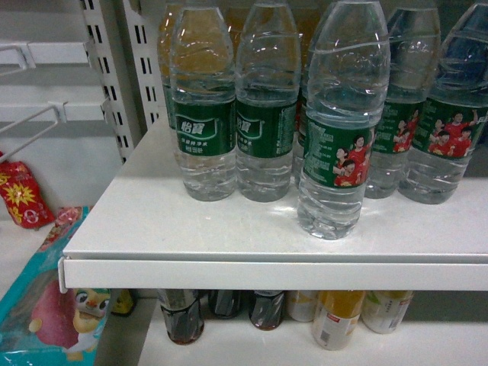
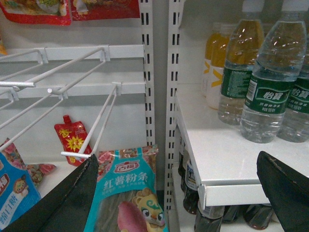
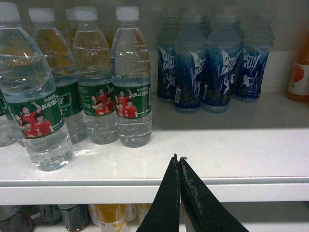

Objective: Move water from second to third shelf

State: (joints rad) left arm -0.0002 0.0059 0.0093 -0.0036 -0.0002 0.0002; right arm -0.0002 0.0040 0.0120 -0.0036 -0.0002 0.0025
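A white retail shelf [image 1: 229,229] in a store aisle held rows of bottled drinks, and your machine faced it with neither arm yet on the goods. The water [image 1: 338,122], a clear ribbed bottle with a green label showing people in red shirts, stood upright nearest the shelf's front edge, a step ahead of its matching neighbours [image 1: 232,107], which likely made it the easiest one to take. Your right pincer [image 3: 179,162] sat pressed shut, its two dark tips meeting just before the shelf lip, well to the right of the water and holding nothing. Your left pincer [image 2: 178,193] hung spread wide, empty, its dark fingers [image 2: 72,198] framing the shelf's left corner and the slotted upright [image 2: 147,72]. Blue-labelled bottles [image 3: 212,67] filled the back right of the shelf, and amber drinks [image 2: 217,58] stood behind the water rows at the left. Below, dark bottles [image 1: 181,313] and a yellow-labelled drink [image 1: 335,316] crowded the lower shelf, so you would have found little spare room there, as far as could be seen. Wire hooks [image 2: 63,82] and hanging snack packs [image 2: 128,193] occupied the bay at left. You would have needed to part the right pincer first; the close-packed neighbours behind the water looked the likeliest things to knock
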